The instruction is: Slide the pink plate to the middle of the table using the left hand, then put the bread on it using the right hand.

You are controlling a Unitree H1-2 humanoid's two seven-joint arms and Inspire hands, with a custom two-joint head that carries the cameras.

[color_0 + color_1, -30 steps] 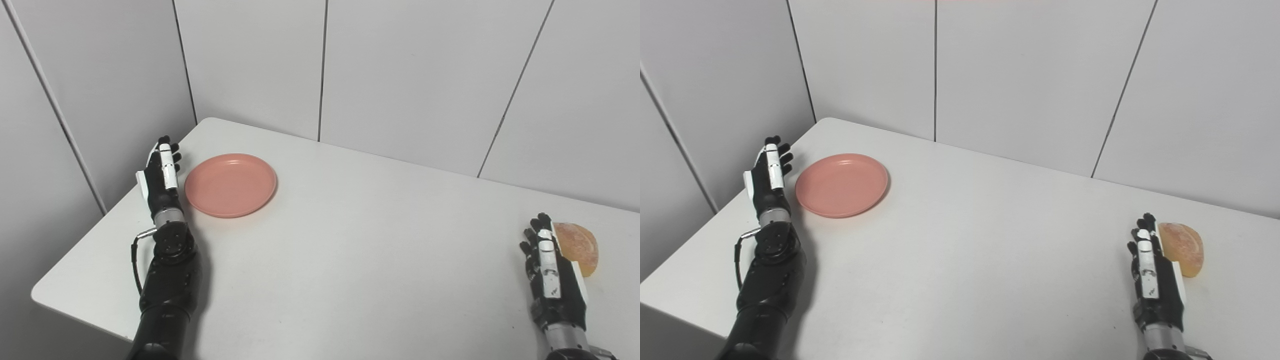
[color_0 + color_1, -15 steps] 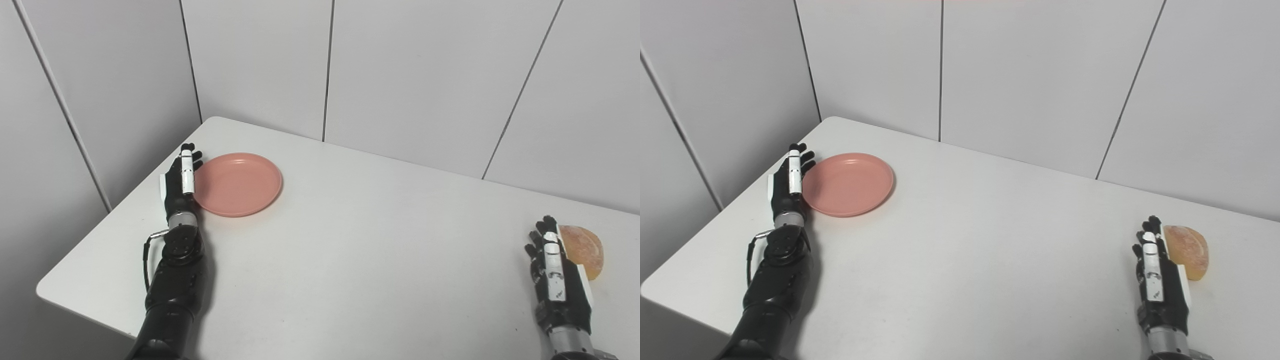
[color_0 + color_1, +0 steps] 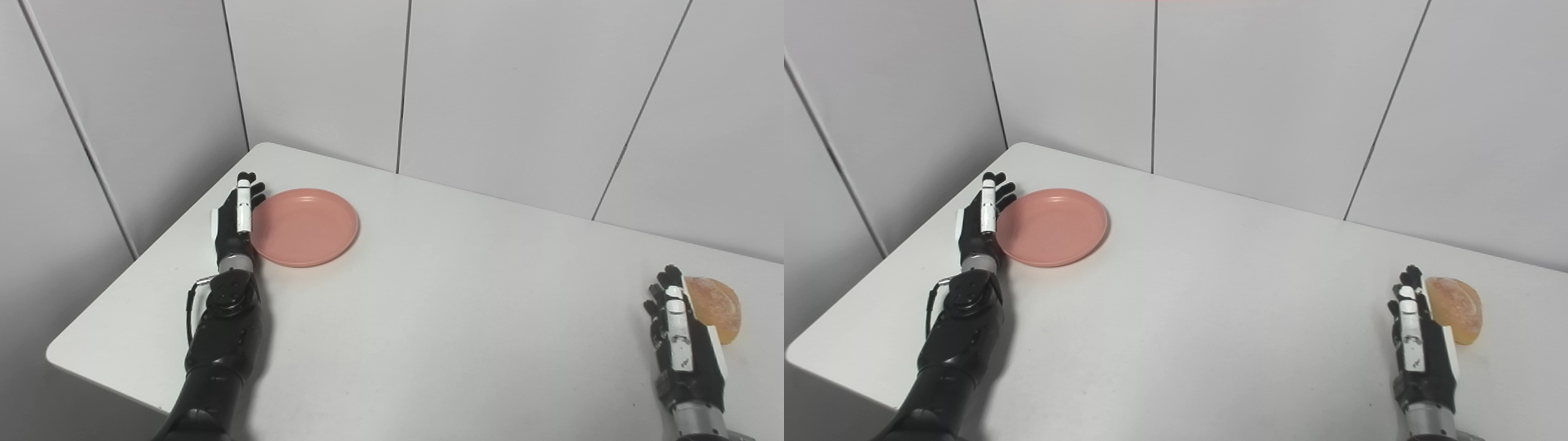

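Note:
The pink plate (image 3: 304, 226) lies flat on the white table (image 3: 429, 306) at the far left. My left hand (image 3: 236, 220) stands on edge against the plate's left rim, fingers straight and open, holding nothing. The bread (image 3: 713, 306), an orange-brown roll, lies at the right edge of the table. My right hand (image 3: 680, 343) stands on edge just left of the bread, fingers straight and open, beside it rather than around it. The same scene shows in the right eye view, with the plate (image 3: 1052, 226) and the bread (image 3: 1458, 308).
Grey panelled walls (image 3: 520, 92) close in the table at the back and left. The table's left corner and front edge (image 3: 55, 358) are near my left forearm.
My left hand has moved right until it touches the plate's left rim, and the plate has slid a little to the right. The camera has also shifted slightly. My right hand has stayed put.

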